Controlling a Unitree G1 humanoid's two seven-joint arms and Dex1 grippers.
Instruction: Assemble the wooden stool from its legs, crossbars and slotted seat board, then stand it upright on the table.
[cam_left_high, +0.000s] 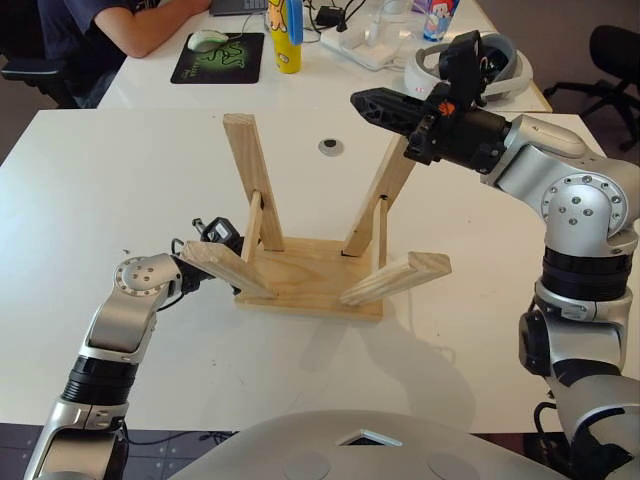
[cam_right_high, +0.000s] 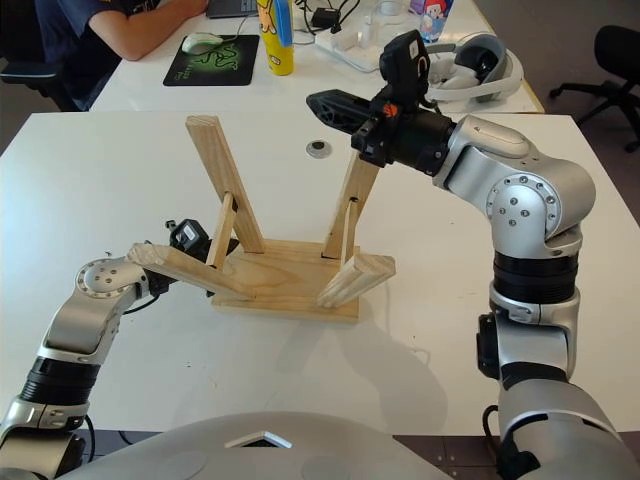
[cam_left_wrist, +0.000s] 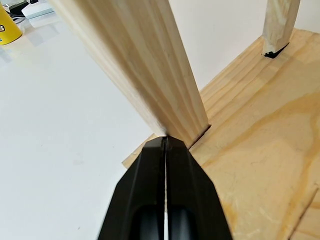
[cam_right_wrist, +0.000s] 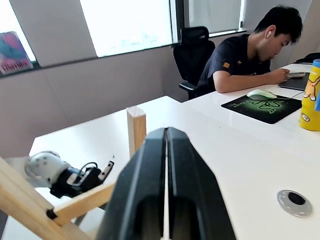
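Leaning toward the viewer, the near-left leg (cam_left_high: 225, 270) and near-right leg (cam_left_high: 398, 278) jut from the seat board (cam_left_high: 310, 280), which lies flat on a white table (cam_left_high: 120, 200). From the board's far edge the far-left leg (cam_left_high: 255, 180) and far-right leg (cam_left_high: 388, 190) rise, each seated in a slot. At the far-left leg's base sits the left gripper (cam_left_wrist: 164, 142), fingers pressed together, holding nothing. Above the far-right leg's top hangs the right gripper (cam_left_high: 362, 101), likewise closed and empty. Beyond the board lie a round grommet (cam_left_high: 330, 147), a yellow bottle (cam_left_high: 287, 35) and a mouse pad (cam_left_high: 218, 57).
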